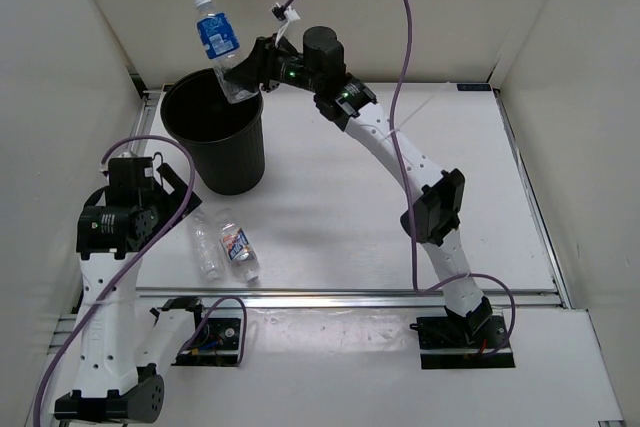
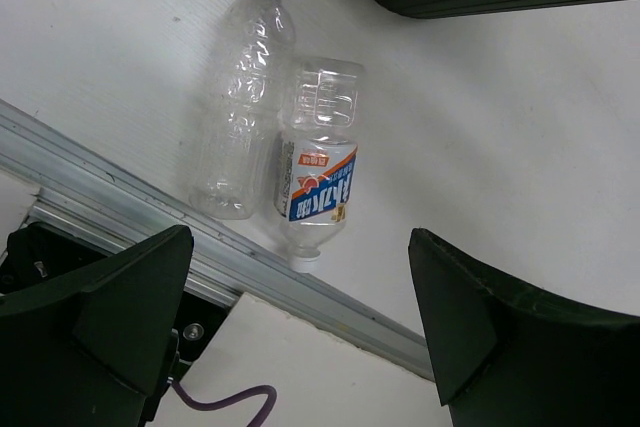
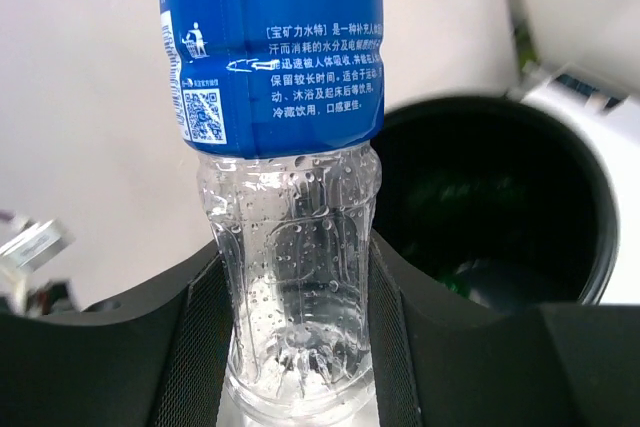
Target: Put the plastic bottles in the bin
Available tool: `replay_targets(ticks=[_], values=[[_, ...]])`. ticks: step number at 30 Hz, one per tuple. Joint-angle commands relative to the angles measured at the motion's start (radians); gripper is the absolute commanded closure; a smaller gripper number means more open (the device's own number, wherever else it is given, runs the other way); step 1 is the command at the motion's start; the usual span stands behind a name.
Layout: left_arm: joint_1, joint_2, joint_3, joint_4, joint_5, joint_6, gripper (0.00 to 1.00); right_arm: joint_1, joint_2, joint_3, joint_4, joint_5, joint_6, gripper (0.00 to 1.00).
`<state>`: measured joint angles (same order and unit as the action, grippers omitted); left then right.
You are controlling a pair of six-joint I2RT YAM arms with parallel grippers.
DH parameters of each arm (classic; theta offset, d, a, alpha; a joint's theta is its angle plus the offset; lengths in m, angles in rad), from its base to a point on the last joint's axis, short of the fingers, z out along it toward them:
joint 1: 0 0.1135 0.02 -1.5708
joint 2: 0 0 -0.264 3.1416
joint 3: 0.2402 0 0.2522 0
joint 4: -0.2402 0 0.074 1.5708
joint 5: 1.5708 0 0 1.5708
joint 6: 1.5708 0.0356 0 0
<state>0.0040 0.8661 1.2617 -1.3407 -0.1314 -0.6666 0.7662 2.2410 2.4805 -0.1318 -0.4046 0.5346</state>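
Note:
My right gripper [image 1: 240, 79] is shut on the base of the clear bottle with blue label [image 1: 217, 39], holding it upright over the far rim of the black bin [image 1: 218, 132]. In the right wrist view the bottle [image 3: 290, 197] sits between my jaws with the bin's opening [image 3: 500, 197] behind; something green [image 3: 455, 187] shows inside. The plain clear bottle [image 1: 208, 249] and the bottle with white-red-blue label [image 1: 238, 245] lie side by side on the table in front of the bin; both show in the left wrist view [image 2: 245, 97], [image 2: 320, 167]. My left gripper [image 2: 300, 327] is open and empty above them.
A metal rail [image 1: 350, 297] runs along the table's near edge, just below the two lying bottles. White walls enclose the table on the left, back and right. Purple cables loop above the right arm [image 1: 400, 37] and by the left arm [image 1: 150, 147].

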Motion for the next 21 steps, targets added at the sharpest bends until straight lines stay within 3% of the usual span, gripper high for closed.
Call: replay_targets(ticks=[1,8,10,11,13,17,21], values=[[-0.004,-0.007,0.045,-0.035,0.009,0.019,0.0,0.008,0.069,0.058,0.162,0.072,-0.036,0.57],[-0.004,-0.007,0.065,-0.064,0.027,0.039,0.0,0.008,0.123,0.057,0.189,0.062,-0.024,0.5],[-0.004,-0.007,0.065,-0.064,0.027,0.024,0.0,0.008,0.123,0.057,0.158,0.053,-0.024,0.43],[-0.004,-0.007,0.051,-0.064,0.027,0.015,0.0,0.008,0.123,0.057,0.14,0.053,-0.042,0.21],[-0.004,-0.007,0.03,-0.051,0.036,0.006,0.0,0.008,0.085,0.057,0.074,0.064,-0.079,0.0],[-0.004,-0.007,-0.016,0.0,0.036,-0.014,0.0,0.008,-0.059,-0.012,-0.015,0.137,-0.194,0.0],[-0.004,-0.042,-0.131,0.073,0.062,-0.034,0.0,-0.034,-0.162,-0.026,-0.127,0.15,-0.206,0.0]])
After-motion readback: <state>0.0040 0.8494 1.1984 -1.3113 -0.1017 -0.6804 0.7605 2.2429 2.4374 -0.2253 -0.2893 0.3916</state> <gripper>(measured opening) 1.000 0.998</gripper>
